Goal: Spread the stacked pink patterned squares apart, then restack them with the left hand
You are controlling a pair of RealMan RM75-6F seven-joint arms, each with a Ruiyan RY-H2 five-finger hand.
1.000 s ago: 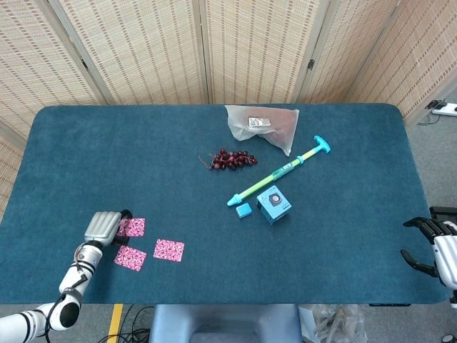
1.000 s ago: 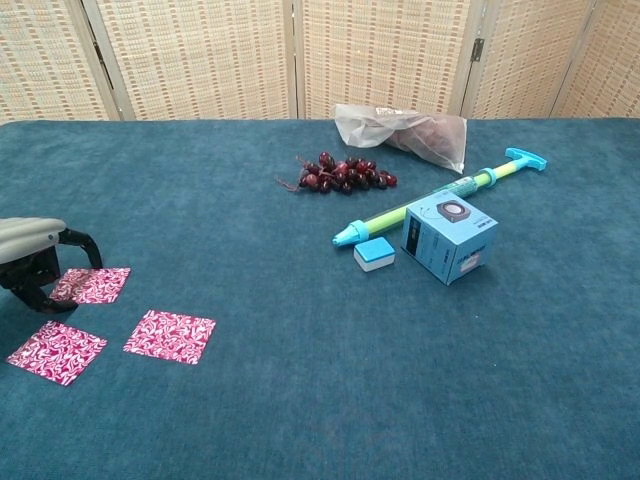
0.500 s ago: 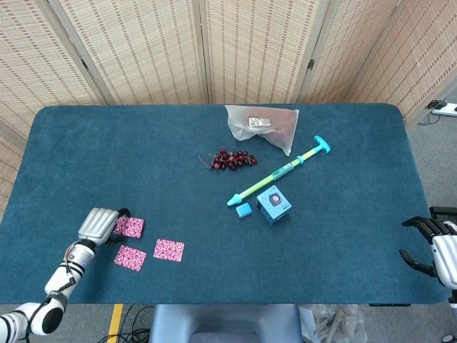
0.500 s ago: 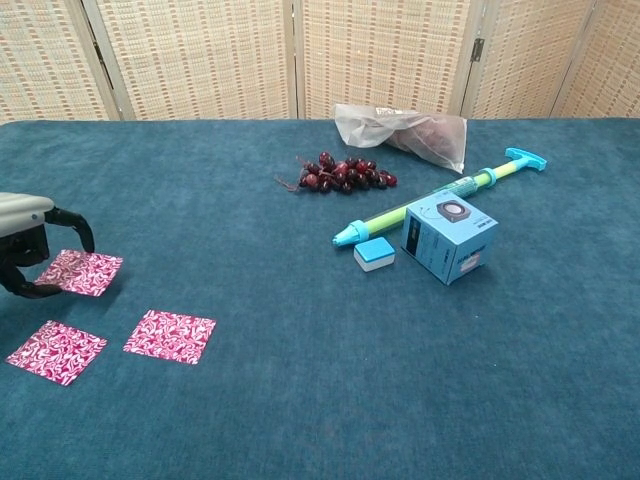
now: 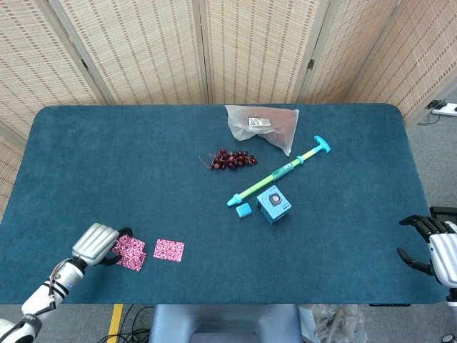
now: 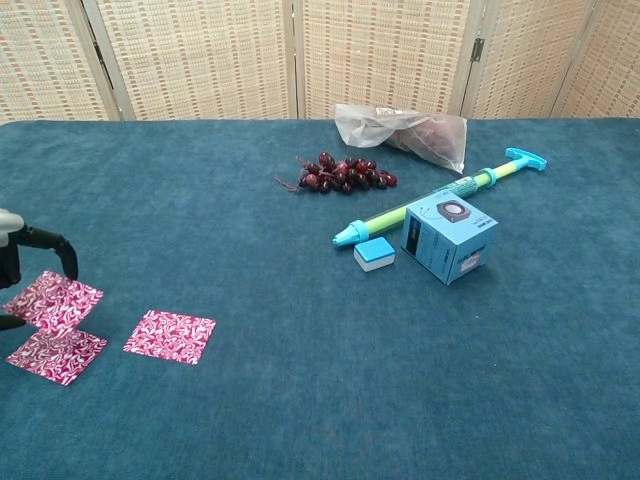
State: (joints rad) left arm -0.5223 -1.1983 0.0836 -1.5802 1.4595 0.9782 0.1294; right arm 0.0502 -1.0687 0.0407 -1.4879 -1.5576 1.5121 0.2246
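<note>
Restacking's underway: left hand [image 5: 95, 244] pinching one pink square [image 6: 52, 300] has carried it back over the second [image 6: 57, 354], partly overlapping. Third square [image 6: 170, 335] sits just beside on the desk [image 6: 320, 400].

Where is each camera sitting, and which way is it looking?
Head view: high above the near edge, looking down on the whole table; the left hand and right hand show at the bottom corners.
Chest view: lower, looking across the tabletop toward the screens; only the left hand's fingers show at the left edge.
Both show the pink squares, grapes and blue box.
</note>
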